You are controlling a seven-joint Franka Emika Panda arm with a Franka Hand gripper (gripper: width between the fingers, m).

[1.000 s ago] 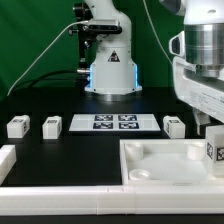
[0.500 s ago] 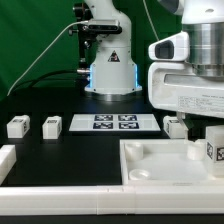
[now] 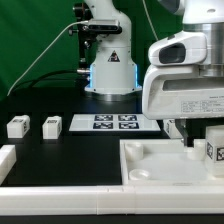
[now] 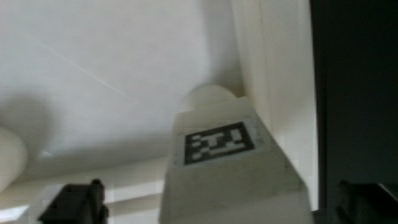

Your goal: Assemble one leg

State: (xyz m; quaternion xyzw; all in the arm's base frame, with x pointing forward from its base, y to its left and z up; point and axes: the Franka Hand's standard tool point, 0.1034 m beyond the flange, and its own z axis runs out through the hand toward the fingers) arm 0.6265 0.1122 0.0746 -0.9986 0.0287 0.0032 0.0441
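Note:
A white leg (image 3: 212, 152) with a black-and-white tag stands on the large white panel (image 3: 150, 176) at the exterior view's right. My gripper (image 3: 202, 138) hangs over it. In the wrist view the leg (image 4: 217, 150) rises between my two dark fingertips (image 4: 75, 203), with a gap on each side. The gripper (image 4: 219, 206) is open and holds nothing. Two more legs (image 3: 17, 126) (image 3: 51, 126) lie on the black table at the exterior view's left.
The marker board (image 3: 115, 122) lies at the table's middle. The robot base (image 3: 108, 68) stands behind it. A white block (image 3: 6, 160) sits at the front left edge. The panel's raised rim (image 4: 276, 60) runs beside the leg.
My gripper has turned in place over the panel. It now partly covers the leg that lies beside the marker board's right end.

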